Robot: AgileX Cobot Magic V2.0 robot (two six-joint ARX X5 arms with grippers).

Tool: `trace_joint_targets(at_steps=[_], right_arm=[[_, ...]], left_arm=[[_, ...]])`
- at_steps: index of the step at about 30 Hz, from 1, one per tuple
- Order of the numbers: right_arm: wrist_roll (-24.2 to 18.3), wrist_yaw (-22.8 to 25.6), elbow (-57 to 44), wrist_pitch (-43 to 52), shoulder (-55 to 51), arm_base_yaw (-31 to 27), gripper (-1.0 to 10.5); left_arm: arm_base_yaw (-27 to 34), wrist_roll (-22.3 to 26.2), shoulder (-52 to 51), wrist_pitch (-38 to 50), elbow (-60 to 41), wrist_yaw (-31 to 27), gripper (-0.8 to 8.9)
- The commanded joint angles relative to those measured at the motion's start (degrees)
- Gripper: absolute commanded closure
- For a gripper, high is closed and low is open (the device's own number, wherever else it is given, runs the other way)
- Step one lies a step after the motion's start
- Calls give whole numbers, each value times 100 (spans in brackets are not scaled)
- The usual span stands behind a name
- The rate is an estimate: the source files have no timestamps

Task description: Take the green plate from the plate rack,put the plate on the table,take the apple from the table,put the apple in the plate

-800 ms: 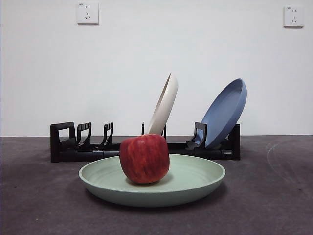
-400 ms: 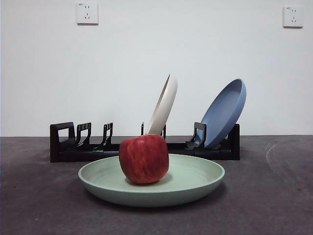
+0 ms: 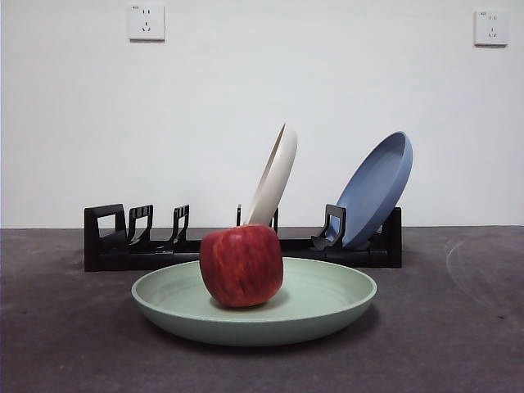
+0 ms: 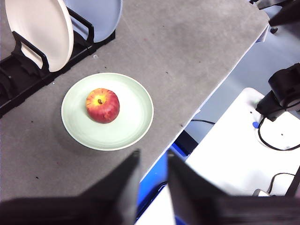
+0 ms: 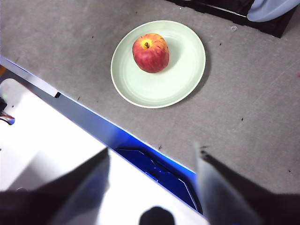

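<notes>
The red apple (image 3: 242, 265) sits in the pale green plate (image 3: 327, 304), which lies flat on the dark grey table (image 3: 65, 344) in front of the black plate rack (image 3: 123, 246). The apple (image 4: 102, 105) and green plate (image 4: 133, 115) show in the left wrist view, and the apple (image 5: 151, 52) and plate (image 5: 183, 70) in the right wrist view. My left gripper (image 4: 153, 180) is high above the table's front edge, jaws a narrow gap apart and empty. My right gripper (image 5: 152, 185) is also high and back, jaws wide open and empty.
A cream-white plate (image 3: 274, 176) and a blue plate (image 3: 377, 188) lean in the rack. The table's front edge (image 4: 197, 112) runs close to the green plate, with a white surface and cables (image 4: 276, 140) beyond it.
</notes>
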Motion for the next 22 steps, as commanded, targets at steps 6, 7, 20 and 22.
trace_joint_targets(at_steps=[6, 7, 20, 22], right_arm=[[57, 9, -42, -138, -20, 2, 963], [57, 9, -42, -138, -20, 2, 963], [105, 61, -39, -133, 7, 2, 945], [105, 146, -39, -136, 9, 2, 945]], left_arm=[[0, 13, -9, -35, -35, 24, 821], [0, 15, -9, -35, -35, 24, 821], [2, 9, 52, -142, -35, 17, 816], [2, 9, 55, -140, -35, 20, 816]])
